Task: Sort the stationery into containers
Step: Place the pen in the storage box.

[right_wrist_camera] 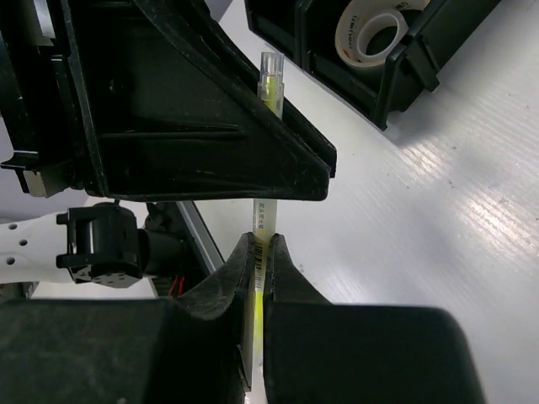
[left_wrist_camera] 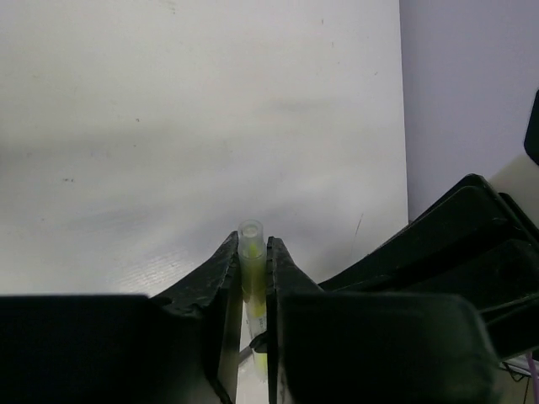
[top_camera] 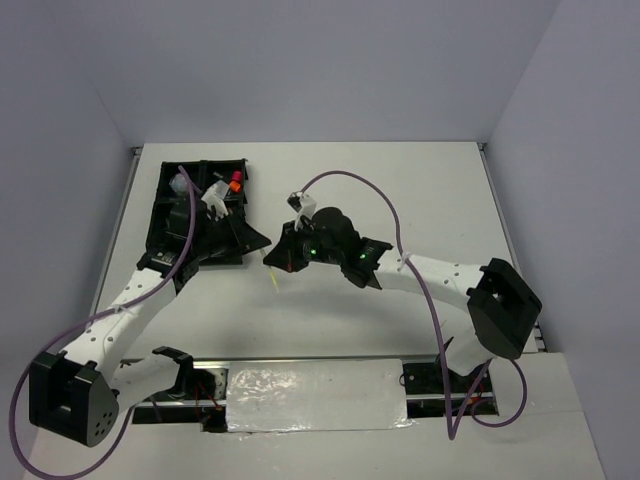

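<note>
**One yellow pen, both grippers on it**

L gripper (left_wrist_camera: 253, 246): jaws closed down to pen width, pinching a thin yellow pen (left_wrist_camera: 251, 265) just below its clear cap. The cap end sticks out past the fingertips, over bare white table (left_wrist_camera: 168, 126).

R gripper (right_wrist_camera: 261, 246): jaws equally narrow, clamped on the same pen further down the barrel. In the R wrist view the pen runs up from the R jaws, passes behind the L gripper's body, and its clear cap shows above.

Top view: the two grippers meet tip to tip mid-table, just right of the black tray (top_camera: 160, 215), w/ the pen's yellow end poking out below them. A tape roll (right_wrist_camera: 370, 29) lies in one tray compartment. An orange-capped highlighter (top_camera: 236, 184) sits in a far compartment.
</note>
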### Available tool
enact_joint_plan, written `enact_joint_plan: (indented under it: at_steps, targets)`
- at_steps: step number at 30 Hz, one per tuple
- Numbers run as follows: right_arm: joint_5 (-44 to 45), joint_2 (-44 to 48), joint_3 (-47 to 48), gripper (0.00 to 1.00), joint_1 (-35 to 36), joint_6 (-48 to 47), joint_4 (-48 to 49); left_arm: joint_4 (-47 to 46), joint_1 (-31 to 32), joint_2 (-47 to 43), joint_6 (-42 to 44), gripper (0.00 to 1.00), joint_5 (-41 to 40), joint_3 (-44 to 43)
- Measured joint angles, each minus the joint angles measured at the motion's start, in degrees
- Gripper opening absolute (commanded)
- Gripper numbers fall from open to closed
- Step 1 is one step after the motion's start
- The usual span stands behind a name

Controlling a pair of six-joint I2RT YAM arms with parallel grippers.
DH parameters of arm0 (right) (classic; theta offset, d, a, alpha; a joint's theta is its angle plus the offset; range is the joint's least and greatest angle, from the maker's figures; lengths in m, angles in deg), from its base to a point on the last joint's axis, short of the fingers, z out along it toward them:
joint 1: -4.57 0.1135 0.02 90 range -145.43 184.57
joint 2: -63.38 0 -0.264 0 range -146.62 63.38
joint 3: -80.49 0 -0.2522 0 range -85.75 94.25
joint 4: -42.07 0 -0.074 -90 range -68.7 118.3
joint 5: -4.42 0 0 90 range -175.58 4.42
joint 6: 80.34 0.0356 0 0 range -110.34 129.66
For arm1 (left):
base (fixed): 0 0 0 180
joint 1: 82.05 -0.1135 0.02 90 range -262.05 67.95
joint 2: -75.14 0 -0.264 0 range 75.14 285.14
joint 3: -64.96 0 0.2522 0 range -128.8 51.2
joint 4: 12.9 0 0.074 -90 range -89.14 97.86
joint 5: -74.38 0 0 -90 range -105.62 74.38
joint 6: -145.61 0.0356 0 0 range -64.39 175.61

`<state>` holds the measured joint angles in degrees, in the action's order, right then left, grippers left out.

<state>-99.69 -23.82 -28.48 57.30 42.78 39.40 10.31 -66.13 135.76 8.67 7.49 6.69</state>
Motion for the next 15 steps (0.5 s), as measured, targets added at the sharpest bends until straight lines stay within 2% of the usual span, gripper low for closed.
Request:
enact_joint_plan:
  at_steps: [2,4,5,6,7,9,12,15]
  targets:
    - [-0.2,0.0,0.0,0.02,-0.2,0.0,0.2,0.0,0.3,0.0,0.0,0.16,-0.8,-0.5]
    - [-0.2,0.1,0.0,0.09,-0.3,0.0,0.8,0.2,0.3,0.1,0.1,0.06,-1.1,-1.0]
    - [-0.1,0.1,0.0,0.22,-0.3,0.0,1.0,0.3,0.3,0.2,0.1,0.0,-1.3,-1.2]
    - [0.0,0.1,0.0,0.6,-0.3,0.0,1.2,0.8,0.3,0.3,0.3,0.0,-1.7,-1.7]
    - [0.1,0.1,0.0,0.72,-0.3,0.2,1.3,1.8,0.4,0.8,0.7,0.0,-2.5,-2.5]
    - [0.2,0.5,0.1,0.87,-0.2,0.0,0.9,5.1,0.5,2.1,2.4,0.0,-6.6,-5.3]
    - [4.0,1.8,0.1,0.92,-0.3,0.1,-2.4,11.9,-0.3,5.0,5.1,0.0,-18.0,-11.5]
    - [9.2,5.0,-0.4,0.93,-1.8,0.5,-6.6,17.9,-4.2,9.2,6.9,0.0,-28.8,-18.6]
